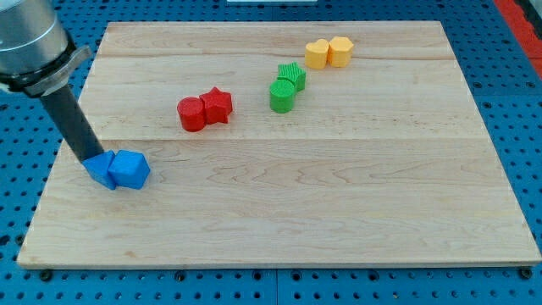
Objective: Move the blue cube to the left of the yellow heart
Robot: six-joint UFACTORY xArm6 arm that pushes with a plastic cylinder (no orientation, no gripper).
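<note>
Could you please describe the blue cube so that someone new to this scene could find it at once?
Start at the wooden board and go to its edge at the view's left, where two blue blocks touch, far from the red, green and yellow pairs. The blue cube is the one farther from that edge; the other blue block sits on its left, right against my tip.

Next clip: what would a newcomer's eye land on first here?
Probably the dark rod coming down from the view's top left, my tip right against the two blue blocks near the board's left edge. Then the coloured pairs running diagonally up to the right: red blocks, green blocks, yellow blocks.
</note>
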